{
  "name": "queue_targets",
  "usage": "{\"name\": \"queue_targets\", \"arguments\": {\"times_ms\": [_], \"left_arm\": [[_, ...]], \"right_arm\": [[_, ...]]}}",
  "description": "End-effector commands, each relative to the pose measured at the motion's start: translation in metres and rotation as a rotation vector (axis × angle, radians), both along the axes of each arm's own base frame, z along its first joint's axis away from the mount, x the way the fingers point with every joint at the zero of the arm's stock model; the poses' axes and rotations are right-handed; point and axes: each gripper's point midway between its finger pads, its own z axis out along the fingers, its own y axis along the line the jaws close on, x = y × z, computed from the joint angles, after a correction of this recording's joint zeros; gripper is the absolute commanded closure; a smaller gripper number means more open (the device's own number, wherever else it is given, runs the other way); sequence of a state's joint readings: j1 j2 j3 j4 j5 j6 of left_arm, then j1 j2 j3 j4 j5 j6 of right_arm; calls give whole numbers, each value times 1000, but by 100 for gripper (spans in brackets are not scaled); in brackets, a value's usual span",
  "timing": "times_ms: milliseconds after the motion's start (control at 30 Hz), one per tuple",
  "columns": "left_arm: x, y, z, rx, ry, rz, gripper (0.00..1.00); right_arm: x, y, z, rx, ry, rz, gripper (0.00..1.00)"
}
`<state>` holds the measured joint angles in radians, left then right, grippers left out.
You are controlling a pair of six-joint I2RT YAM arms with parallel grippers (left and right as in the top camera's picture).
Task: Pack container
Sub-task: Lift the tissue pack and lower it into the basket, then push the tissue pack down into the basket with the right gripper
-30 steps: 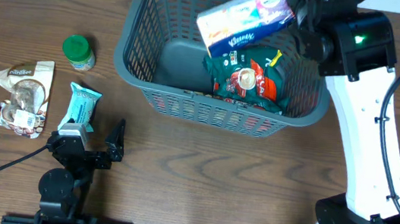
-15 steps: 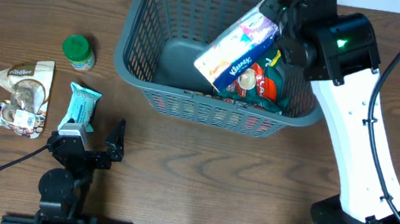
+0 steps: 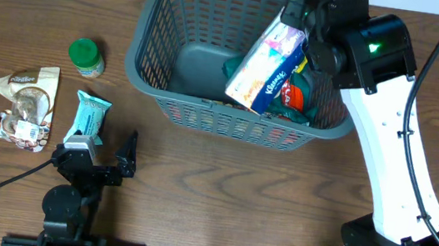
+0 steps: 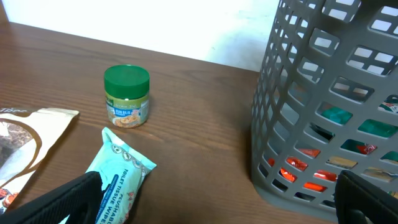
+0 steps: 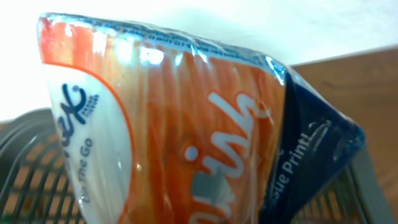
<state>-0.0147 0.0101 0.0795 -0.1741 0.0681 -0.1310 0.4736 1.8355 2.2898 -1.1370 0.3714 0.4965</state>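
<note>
The right arm (image 3: 392, 153) arched over the container (image 3: 146, 51) at 2 o'clock, its right gripper (image 3: 298, 17) pinching a tissue pack (image 3: 264, 71). The left gripper (image 3: 103, 149) gaped wide.

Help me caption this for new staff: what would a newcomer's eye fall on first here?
First the bright tissue pack, held by the right gripper and tilted into the right half of the grey basket, above a green-and-red snack bag. Next come the things lying on the table to the left: a green-lidded jar, a teal packet and a crumpled brown-and-white bag.
</note>
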Motion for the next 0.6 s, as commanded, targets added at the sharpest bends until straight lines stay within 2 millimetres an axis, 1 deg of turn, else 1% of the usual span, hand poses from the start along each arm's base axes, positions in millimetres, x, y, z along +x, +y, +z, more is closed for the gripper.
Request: {"name": "queue_targets", "arguments": {"times_ms": [0, 100, 133, 400, 500, 567], "left_arm": [[0, 1, -12, 6, 25, 2, 1], [0, 1, -12, 6, 25, 2, 1], [0, 1, -12, 6, 25, 2, 1], [0, 1, -12, 6, 25, 2, 1], [0, 1, -12, 6, 25, 2, 1], [0, 1, -12, 6, 25, 2, 1]], "right_arm": [[-4, 29, 9, -109, -25, 262, 99], [-5, 45, 13, -244, -69, 467, 99], [-6, 46, 13, -290, -77, 509, 99], [-11, 43, 5, -719, -104, 808, 99], [-18, 47, -3, -812, -103, 940, 99], [-27, 56, -9, -816, -109, 1045, 99]]}}
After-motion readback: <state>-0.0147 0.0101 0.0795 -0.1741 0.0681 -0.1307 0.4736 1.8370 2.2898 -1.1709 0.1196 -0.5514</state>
